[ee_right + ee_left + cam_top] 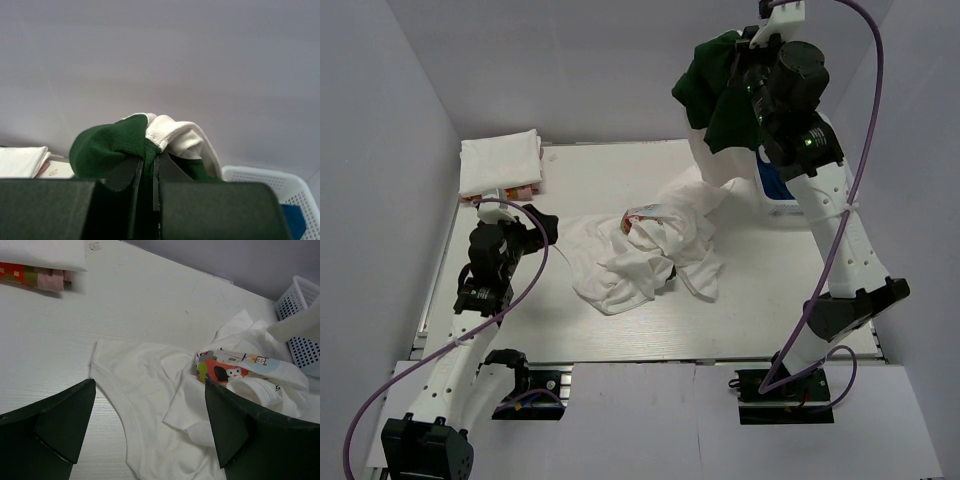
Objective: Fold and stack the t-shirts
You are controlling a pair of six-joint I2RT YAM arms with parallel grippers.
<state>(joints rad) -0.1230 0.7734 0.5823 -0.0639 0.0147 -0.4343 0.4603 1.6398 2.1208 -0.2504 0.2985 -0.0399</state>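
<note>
Right gripper [148, 162] is pinching green shirt [705, 90], hanging upper right; left gripper [538, 225] spread, sitting nearer white pile [640, 255] centre frame.

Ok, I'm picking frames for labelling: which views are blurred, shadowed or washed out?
Top external: evenly lit and sharp, though the white t-shirts barely stand out from the pale table. Left wrist: the left hand's fingers are dark, soft shapes. Right wrist: the right hand's fingers are underlit, the dark green t-shirt sharp, the basket soft.
</note>
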